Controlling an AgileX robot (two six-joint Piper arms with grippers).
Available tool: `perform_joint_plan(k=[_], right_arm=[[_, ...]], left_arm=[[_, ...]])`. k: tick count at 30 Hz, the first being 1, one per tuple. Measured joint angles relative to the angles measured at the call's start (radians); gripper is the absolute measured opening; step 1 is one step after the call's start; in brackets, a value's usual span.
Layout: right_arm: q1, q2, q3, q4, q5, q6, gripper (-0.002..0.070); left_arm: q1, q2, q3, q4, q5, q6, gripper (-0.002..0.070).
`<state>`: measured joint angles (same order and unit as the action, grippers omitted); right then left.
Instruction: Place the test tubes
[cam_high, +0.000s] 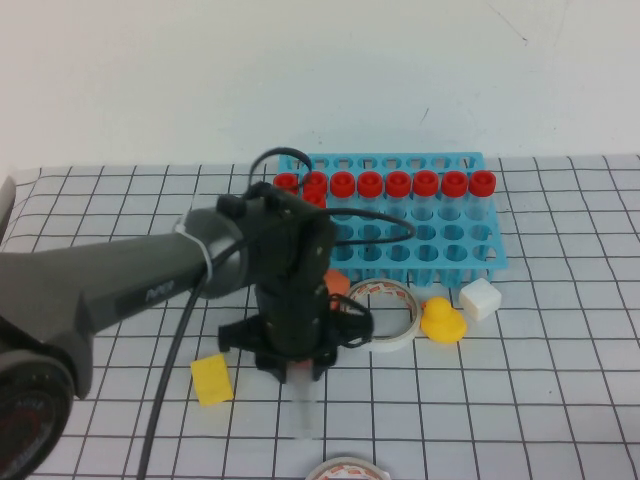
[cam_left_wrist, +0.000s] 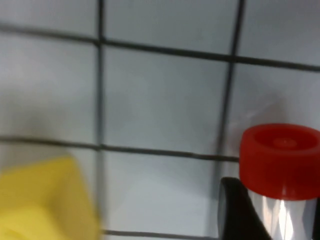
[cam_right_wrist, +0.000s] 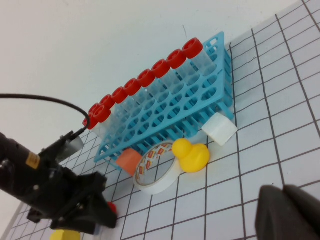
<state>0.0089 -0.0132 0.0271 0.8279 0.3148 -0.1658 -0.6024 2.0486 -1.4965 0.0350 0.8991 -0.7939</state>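
A blue test tube rack (cam_high: 455, 235) stands at the back of the gridded mat, its rear row filled with several red-capped tubes (cam_high: 398, 183). My left gripper (cam_high: 297, 372) points down at the mat in front of the rack and is shut on a clear test tube (cam_high: 303, 410) that sticks out toward the near edge. The left wrist view shows that tube's red cap (cam_left_wrist: 279, 155) and glass body between the black fingers (cam_left_wrist: 239, 210), close above the mat. My right gripper (cam_right_wrist: 286, 210) is shut with nothing in it, out of the high camera's view.
A yellow block (cam_high: 212, 380) lies just left of the left gripper. A tape roll (cam_high: 385, 312), a yellow duck (cam_high: 442, 320), a white cube (cam_high: 480, 298) and an orange block (cam_high: 335, 283) sit along the rack's front. Another tape roll (cam_high: 345, 470) lies at the near edge.
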Motion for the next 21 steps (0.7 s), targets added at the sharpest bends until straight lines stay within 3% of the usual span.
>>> perform_joint_plan(k=[7, 11, 17, 21], right_arm=[[0.000, 0.000, 0.000, 0.000, 0.000, 0.000, -0.0001], [0.000, 0.000, 0.000, 0.000, 0.000, 0.000, -0.0001], [0.000, 0.000, 0.000, 0.000, 0.000, -0.002, -0.0001], [0.000, 0.000, 0.000, 0.000, 0.000, -0.005, -0.0001]], left_arm=[[0.030, 0.000, -0.043, -0.007, 0.137, 0.612, 0.0270], [0.024, 0.000, -0.051, -0.021, 0.147, 0.849, 0.0251], [0.023, 0.001, -0.051, -0.035, 0.093, 0.947, 0.0215], [0.023, 0.001, -0.051, -0.052, 0.064, 0.988, 0.0230]])
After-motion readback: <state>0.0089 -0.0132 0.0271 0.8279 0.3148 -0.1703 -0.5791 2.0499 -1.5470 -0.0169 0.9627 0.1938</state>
